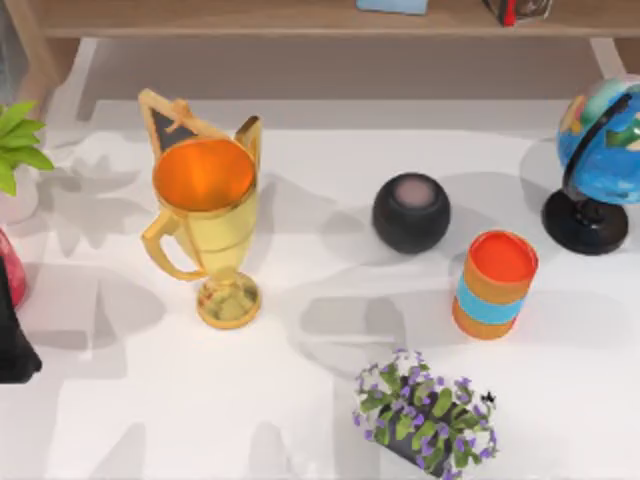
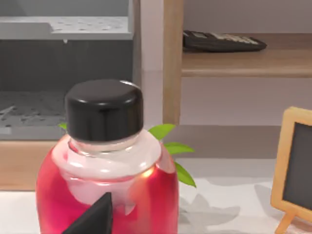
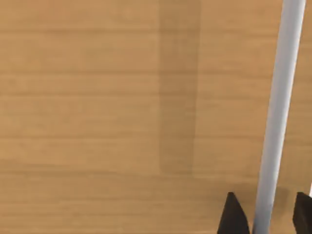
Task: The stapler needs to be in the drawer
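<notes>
Two risks stand out, one at each arm. The right gripper point(image 3: 267, 217) faces a wooden drawer front point(image 3: 97, 107). Its jaws are spread, with the pale bar of the handle point(image 3: 280, 97) running between them and a gap showing on either side. The bar sits closer to one jaw than the other and lies only between the tips. If the jaws close from here, one side probably touches first and nudges the bar sideways. With so shallow a hold, I judge that a pull could slide the tips off the handle and leave the drawer shut. A pull that is not square to the front could also bind the drawer.

The left gripper point(image 2: 90, 219) sits just in front of a red bottle point(image 2: 107, 185) with a black cap, which stands directly ahead of the jaws and very near them. I cannot tell whether these jaws are spread or pressed together. Any forward drift would likely tip the bottle onto the white surface point(image 1: 300, 420).

I cannot place the stapler with certainty. A red-and-black object point(image 1: 515, 10) on the shelf point(image 1: 250, 18) may be it (too little of it shows to say), and it is well apart from both sets of jaws. Reaching for it before the drawer opens would gain nothing.
</notes>
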Action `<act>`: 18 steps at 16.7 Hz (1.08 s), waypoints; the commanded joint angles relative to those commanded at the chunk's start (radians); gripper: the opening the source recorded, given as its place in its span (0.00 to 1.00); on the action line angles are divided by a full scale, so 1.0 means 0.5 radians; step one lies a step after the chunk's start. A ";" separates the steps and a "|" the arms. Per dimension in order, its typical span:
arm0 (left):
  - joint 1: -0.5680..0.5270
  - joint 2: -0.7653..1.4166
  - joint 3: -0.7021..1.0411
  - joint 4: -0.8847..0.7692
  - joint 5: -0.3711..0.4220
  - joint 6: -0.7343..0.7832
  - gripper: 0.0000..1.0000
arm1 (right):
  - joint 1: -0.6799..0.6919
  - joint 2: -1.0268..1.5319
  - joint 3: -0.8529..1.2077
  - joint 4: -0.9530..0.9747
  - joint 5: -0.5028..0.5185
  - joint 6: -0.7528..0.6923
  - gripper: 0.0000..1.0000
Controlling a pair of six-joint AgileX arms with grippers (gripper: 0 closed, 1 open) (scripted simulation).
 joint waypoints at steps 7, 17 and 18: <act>0.000 0.000 0.000 0.000 0.000 0.000 1.00 | 0.000 0.000 0.000 0.000 0.000 0.000 0.00; 0.000 0.000 0.000 0.000 0.000 0.000 1.00 | 0.134 0.102 0.257 -0.167 0.139 0.002 0.00; 0.000 0.000 0.000 0.000 0.000 0.000 1.00 | 0.155 0.114 0.319 -0.196 0.162 0.002 0.00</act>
